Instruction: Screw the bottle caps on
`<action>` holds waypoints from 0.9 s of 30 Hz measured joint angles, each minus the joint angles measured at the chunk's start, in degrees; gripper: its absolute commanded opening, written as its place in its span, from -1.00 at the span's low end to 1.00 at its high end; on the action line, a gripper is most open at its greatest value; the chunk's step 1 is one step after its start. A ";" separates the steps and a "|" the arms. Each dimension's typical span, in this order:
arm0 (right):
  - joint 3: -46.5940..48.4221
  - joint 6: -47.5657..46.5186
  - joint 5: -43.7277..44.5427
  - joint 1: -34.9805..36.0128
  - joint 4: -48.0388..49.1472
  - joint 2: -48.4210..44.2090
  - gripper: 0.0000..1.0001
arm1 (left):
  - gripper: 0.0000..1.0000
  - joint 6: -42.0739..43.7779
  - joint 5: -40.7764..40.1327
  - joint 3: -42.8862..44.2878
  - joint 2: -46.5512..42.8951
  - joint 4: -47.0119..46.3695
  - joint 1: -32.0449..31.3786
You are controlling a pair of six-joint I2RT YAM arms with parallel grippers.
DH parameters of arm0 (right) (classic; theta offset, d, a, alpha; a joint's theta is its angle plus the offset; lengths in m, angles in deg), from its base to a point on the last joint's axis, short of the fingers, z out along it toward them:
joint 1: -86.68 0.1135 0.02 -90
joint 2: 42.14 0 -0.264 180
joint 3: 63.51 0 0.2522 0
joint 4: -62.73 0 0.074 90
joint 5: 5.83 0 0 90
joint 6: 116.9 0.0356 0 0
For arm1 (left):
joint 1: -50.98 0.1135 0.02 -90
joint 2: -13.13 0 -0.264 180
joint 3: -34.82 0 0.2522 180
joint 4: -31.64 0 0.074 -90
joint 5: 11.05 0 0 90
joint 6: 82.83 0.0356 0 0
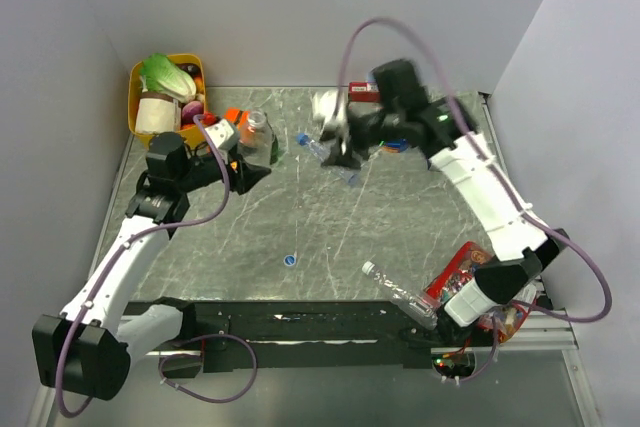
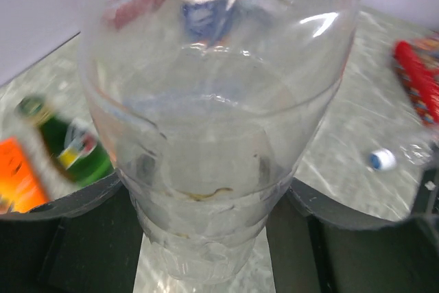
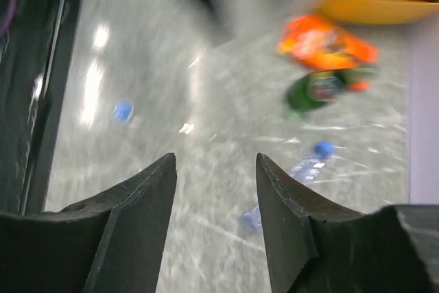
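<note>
My left claw (image 1: pixel 252 163) is clenched around an upright clear bottle (image 2: pixel 219 135) at the upper left of the top view, near an orange packet (image 1: pixel 232 119). My right claw (image 3: pixel 215 164) hangs spread, nothing between its fingers, over a second bottle (image 1: pixel 312 145) lying near the top centre with a blue cap at its end. A loose blue cap (image 1: pixel 289 260) lies mid-table, and a third bottle (image 1: pixel 398 292) lies at lower right
</note>
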 measured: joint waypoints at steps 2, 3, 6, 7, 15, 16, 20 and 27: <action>-4.55 -8.11 2.75 3.78 -2.84 0.28 0.19 | -0.98 -0.98 -2.32 -1.09 -0.70 -0.17 1.57; -9.27 -13.57 4.28 6.40 -2.82 0.26 0.26 | -0.98 -1.40 -3.50 -1.70 -0.96 -0.35 2.32; -22.47 -25.97 7.89 12.44 -2.21 0.87 0.29 | -0.98 -2.84 -5.92 -3.39 -1.92 -1.03 4.17; -25.38 -29.16 8.61 13.55 -2.27 1.31 0.29 | -0.98 -3.26 -6.64 -3.91 -2.38 -1.27 4.63; -26.03 -48.81 14.14 18.08 0.81 14.60 0.25 | -0.98 -7.08 -9.16 -8.00 -7.74 -3.39 7.23; -25.07 -50.21 14.49 18.53 1.07 16.31 0.25 | -0.98 -7.41 -9.22 -8.24 -8.22 -3.43 7.48; -20.57 -53.90 14.93 20.72 0.26 22.23 0.23 | -0.98 -8.31 -9.38 -9.07 -9.79 -3.72 8.09; -12.41 -57.13 15.21 23.04 -5.03 29.79 0.23 | -0.98 -8.35 -9.33 -10.29 -12.44 -3.56 8.81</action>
